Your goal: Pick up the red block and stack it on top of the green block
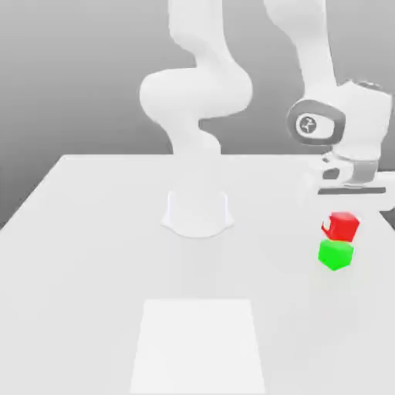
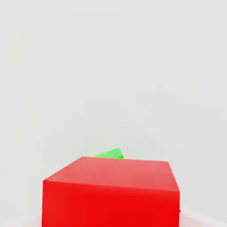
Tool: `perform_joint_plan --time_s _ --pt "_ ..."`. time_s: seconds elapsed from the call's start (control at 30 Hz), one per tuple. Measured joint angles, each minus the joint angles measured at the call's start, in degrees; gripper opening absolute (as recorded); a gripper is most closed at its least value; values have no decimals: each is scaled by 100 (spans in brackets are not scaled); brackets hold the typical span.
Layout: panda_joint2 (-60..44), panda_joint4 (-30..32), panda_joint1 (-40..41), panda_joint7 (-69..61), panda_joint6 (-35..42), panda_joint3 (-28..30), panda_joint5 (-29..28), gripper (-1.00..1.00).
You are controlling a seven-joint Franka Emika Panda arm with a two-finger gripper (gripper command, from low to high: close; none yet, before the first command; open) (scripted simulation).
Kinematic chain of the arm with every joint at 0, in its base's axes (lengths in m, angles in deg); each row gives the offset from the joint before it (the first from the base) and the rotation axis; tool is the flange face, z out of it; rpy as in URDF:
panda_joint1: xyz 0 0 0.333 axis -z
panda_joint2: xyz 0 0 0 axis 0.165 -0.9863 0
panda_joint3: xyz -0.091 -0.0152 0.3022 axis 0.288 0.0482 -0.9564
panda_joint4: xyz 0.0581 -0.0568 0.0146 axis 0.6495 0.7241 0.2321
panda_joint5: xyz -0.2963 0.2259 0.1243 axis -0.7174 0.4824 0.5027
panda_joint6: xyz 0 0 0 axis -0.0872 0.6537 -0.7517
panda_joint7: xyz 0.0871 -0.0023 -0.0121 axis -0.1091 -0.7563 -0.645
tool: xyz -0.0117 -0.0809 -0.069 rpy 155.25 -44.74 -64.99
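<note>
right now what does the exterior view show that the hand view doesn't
Only the exterior view shows the arm's white base and the pale square panel in front of it. Only the hand view shows the red block up close, with its broad upper face in full and just a corner of the green block peeking out behind it. Both share the red block, the green block and the pale tabletop.

Backdrop (image 1: 92,69): rising plain grey beyond the fingers (image 2: 197,220), darkening toward its base
Surface (image 1: 85,254): spreading smooth and white beneath the fingers
Panel (image 1: 198,347): lying whiter, away from the fingers
Light: falling bright, casting faint shading below the fingers
</note>
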Motion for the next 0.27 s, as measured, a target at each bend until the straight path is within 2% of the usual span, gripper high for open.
perform_joint_plan --time_s 0.27 --pt "-391 -23 99 479 -275 79 -676 -100"
